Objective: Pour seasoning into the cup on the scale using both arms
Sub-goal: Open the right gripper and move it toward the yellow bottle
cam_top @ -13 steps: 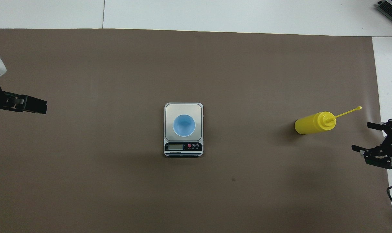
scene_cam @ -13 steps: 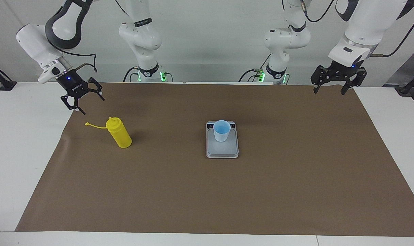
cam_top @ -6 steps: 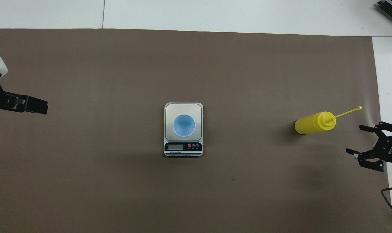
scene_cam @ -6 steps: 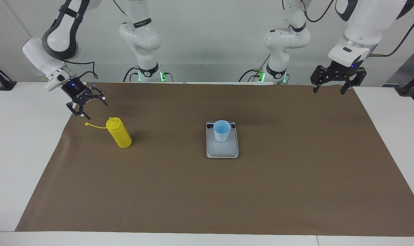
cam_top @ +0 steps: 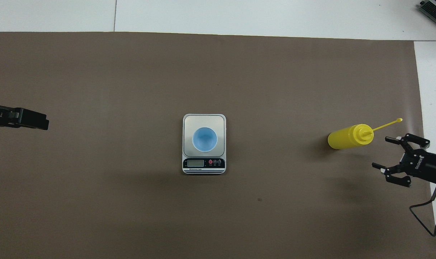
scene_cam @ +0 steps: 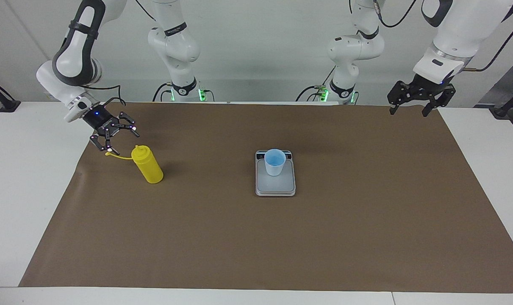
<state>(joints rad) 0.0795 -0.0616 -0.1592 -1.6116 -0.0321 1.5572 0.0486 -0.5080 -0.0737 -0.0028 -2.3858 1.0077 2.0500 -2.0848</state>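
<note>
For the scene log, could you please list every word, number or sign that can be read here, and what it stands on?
"ROBOTIQ": white lettering on the right hand, read with difficulty in the overhead view.
Scale: a line of small print under its display and marks on its three round buttons, too small to read; the display shows no legible digits.
Seasoning bottle and cup: no text visible.

We count one bottle (scene_cam: 147,165), yellow, with one cap strap (scene_cam: 118,156) at its top. We count one cup (scene_cam: 275,162), blue, standing on one scale (scene_cam: 275,186). We count two arms, each with one gripper: the left (scene_cam: 410,109) and the right (scene_cam: 121,140). One brown mat (scene_cam: 256,237) covers one table (scene_cam: 23,178).
</note>
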